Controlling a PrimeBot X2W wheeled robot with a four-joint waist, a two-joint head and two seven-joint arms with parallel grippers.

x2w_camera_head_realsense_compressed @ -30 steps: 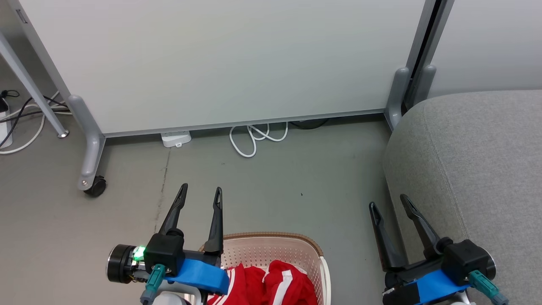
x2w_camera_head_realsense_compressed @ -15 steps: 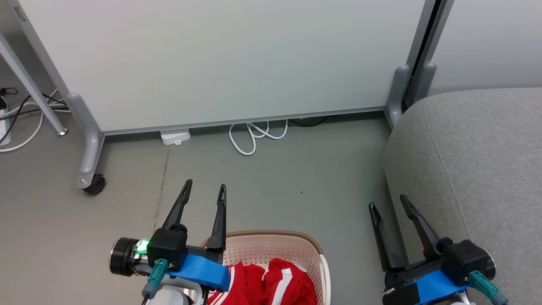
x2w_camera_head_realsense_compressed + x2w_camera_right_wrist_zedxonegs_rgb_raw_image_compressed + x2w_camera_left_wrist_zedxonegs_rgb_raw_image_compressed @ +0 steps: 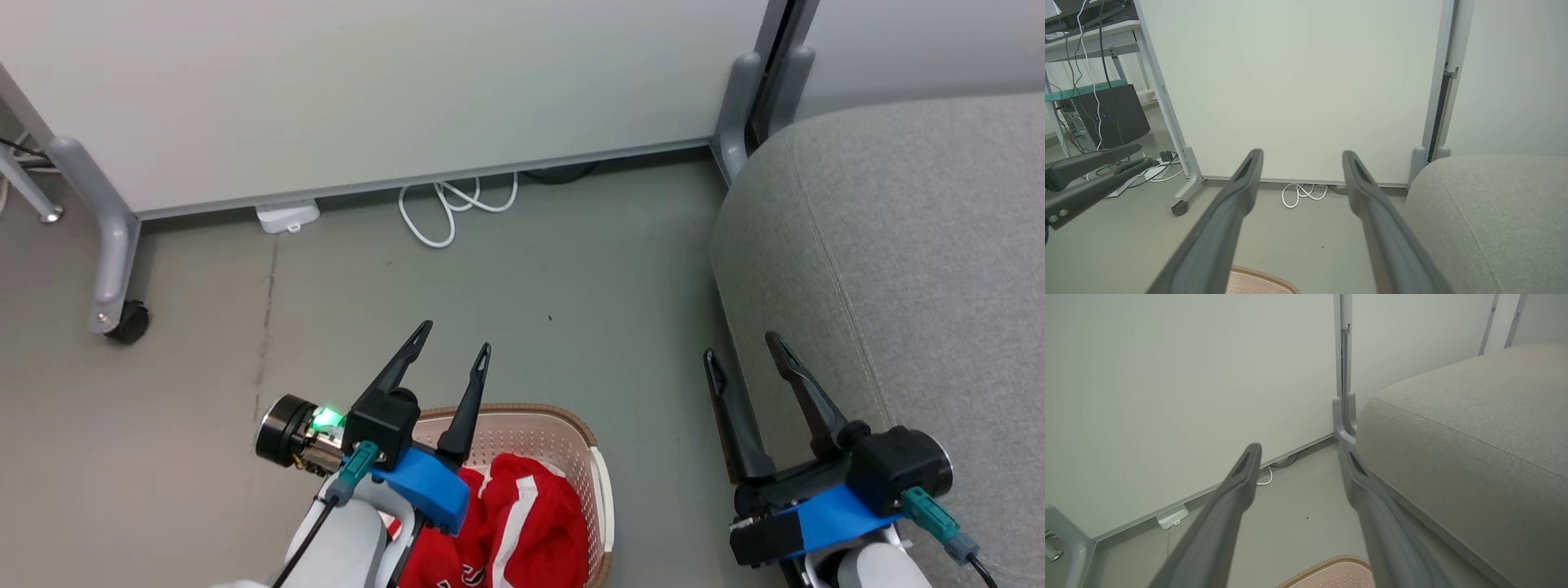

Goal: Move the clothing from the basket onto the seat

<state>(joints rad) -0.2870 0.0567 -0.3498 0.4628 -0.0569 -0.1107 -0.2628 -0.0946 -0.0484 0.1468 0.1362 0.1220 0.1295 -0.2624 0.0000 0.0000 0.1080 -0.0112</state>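
The clothing (image 3: 531, 523) lies in the basket (image 3: 563, 445), which stands on the floor (image 3: 571, 327) left of the seat (image 3: 914, 245), apart from it. The left pincer (image 3: 455, 336) hangs over the basket's far rim. The right pincer (image 3: 740, 345) hangs between basket and seat, just beside the seat's edge. Behind them stands a partition panel (image 3: 367, 82), with a coiled cable (image 3: 441, 216) at its foot.

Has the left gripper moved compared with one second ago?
Yes. Against the basket, the left gripper has shifted to the robot's right, toward its middle.
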